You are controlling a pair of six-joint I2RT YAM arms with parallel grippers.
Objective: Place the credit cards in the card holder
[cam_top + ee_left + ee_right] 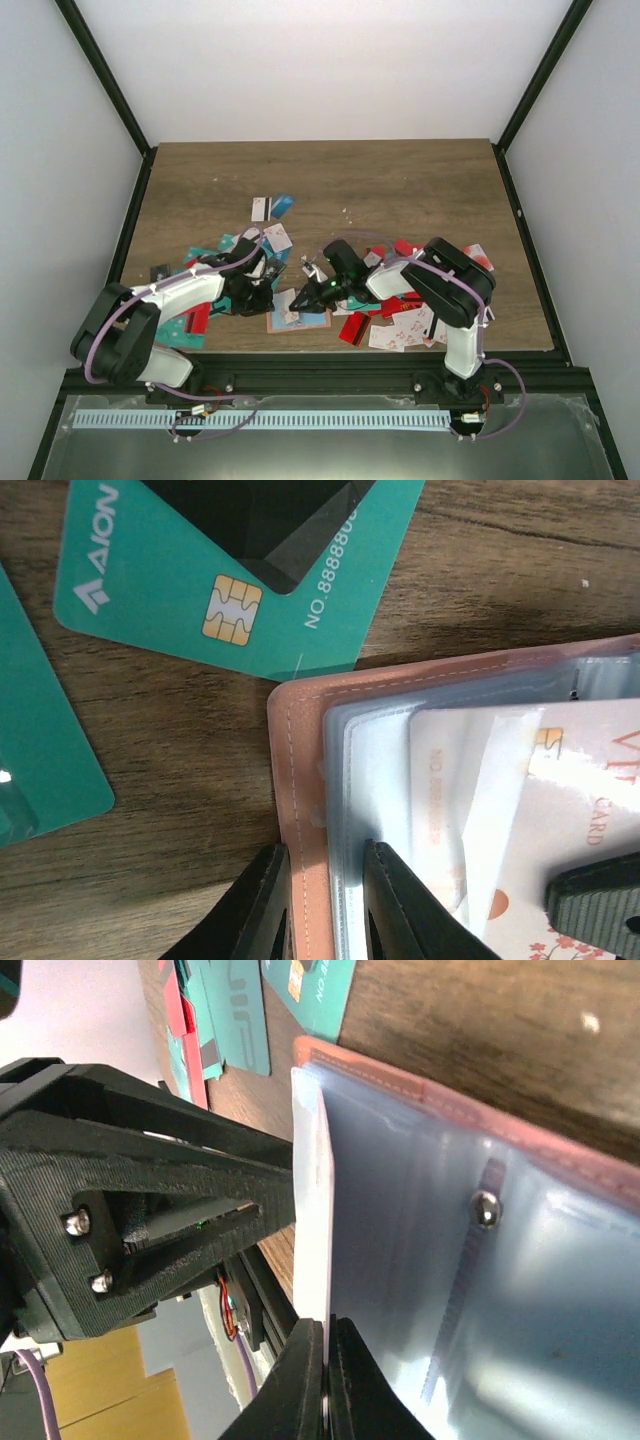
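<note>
The salmon-pink card holder (300,320) lies open on the wood, its clear inner sleeves facing up. My left gripper (325,855) is shut on the card holder (300,740) at its left edge, with one finger outside the pink cover and the other on the plastic sleeve. My right gripper (328,1360) is shut on a white credit card (312,1210) held edge-on against the sleeves of the card holder (520,1140). In the left wrist view that white card (570,770) with red marks lies over the sleeves. In the top view my left gripper (262,298) and right gripper (300,297) meet over the holder.
Loose teal cards (200,570) lie just beyond the holder, another (40,750) at the left. Red and white cards (400,325) are scattered under the right arm, teal ones (215,250) by the left arm, and two more cards (272,207) further back.
</note>
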